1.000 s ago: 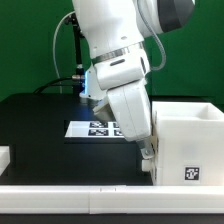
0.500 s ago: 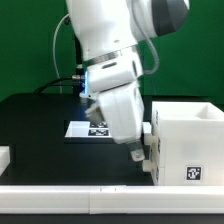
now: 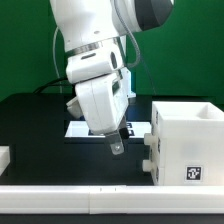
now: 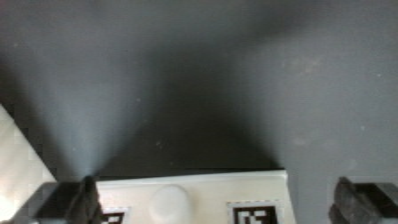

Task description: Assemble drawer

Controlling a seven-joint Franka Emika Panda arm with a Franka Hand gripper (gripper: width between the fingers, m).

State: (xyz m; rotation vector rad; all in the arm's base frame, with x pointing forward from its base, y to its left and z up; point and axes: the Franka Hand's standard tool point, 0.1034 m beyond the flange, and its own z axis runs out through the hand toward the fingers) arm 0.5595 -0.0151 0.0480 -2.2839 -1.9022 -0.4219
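Observation:
The large white cube-shaped shell (image 3: 185, 145) of the drawer stands on the black table at the exterior view's right, open at the top, with a square tag on its front face. My gripper (image 3: 117, 148) hangs just to the shell's left, a little above the table, tilted, and apart from the shell. In the wrist view its two dark fingertips (image 4: 64, 203) stand wide apart with nothing between them, so it is open and empty. The two smaller trays are not clearly in view.
The marker board (image 3: 78, 128) lies flat on the table behind my arm. A long white border bar (image 3: 70, 189) runs along the table's front edge. A small white piece (image 3: 4, 157) sits at the exterior view's far left.
My arm has swung toward the exterior view's left, away from the shell's side. The gripper has stayed at about the same height. The shell has not moved.

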